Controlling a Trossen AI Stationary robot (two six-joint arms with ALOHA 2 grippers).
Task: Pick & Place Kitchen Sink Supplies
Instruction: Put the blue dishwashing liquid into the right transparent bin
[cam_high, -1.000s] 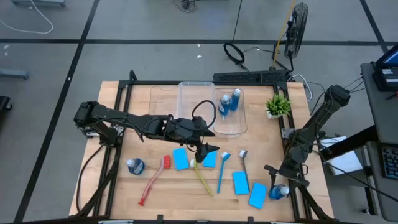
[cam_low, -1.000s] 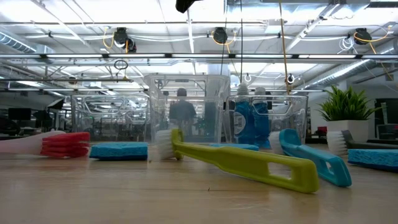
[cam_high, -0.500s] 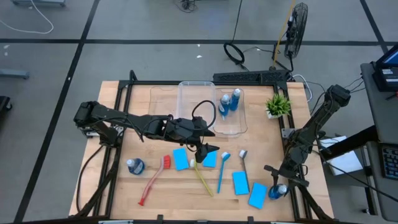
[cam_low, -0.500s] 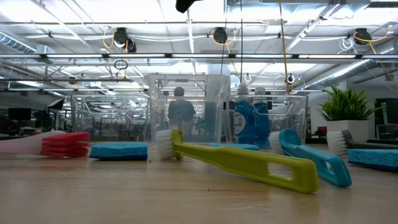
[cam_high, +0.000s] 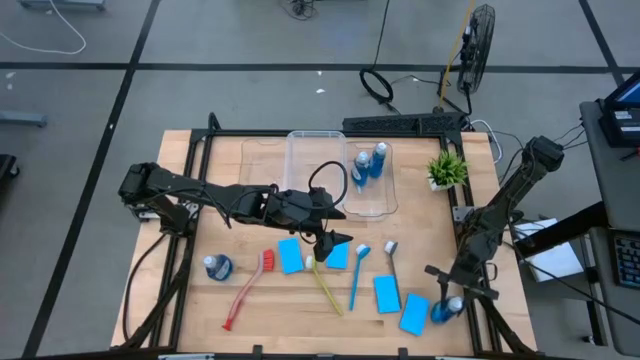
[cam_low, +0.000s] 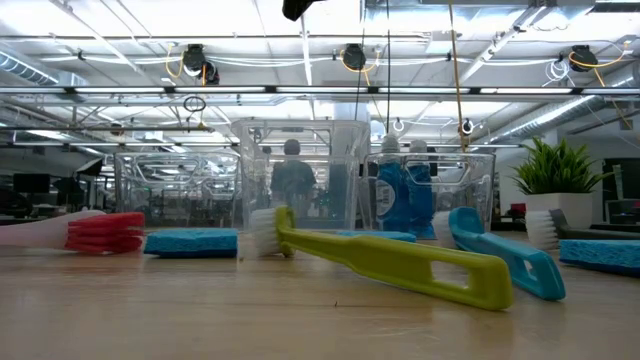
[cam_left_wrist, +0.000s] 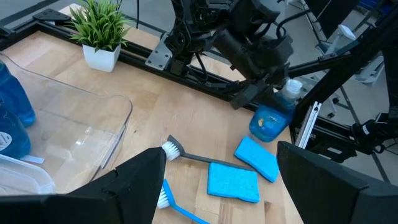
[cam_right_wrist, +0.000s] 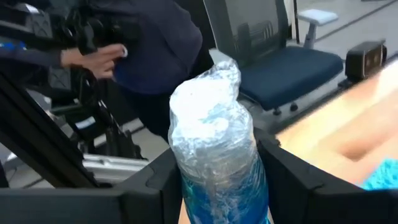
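The wooden tabletop (cam_high: 200, 300) leaves little margin: the small blue wrapped bottle (cam_right_wrist: 217, 155) stands at its right front corner beside the black frame rail (cam_high: 480, 300), so a slip would send it overboard. The right pincer (cam_right_wrist: 214, 186) pinches it. The left pincer (cam_left_wrist: 217, 180), spread, hovers mid-table over open wood.

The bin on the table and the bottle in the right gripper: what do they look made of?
The bin looks like clear, glossy hard plastic: the table shows through its walls. The bottle between the right gripper fingers seems translucent plastic holding blue liquid; its top looks wrapped in crinkled clear film.
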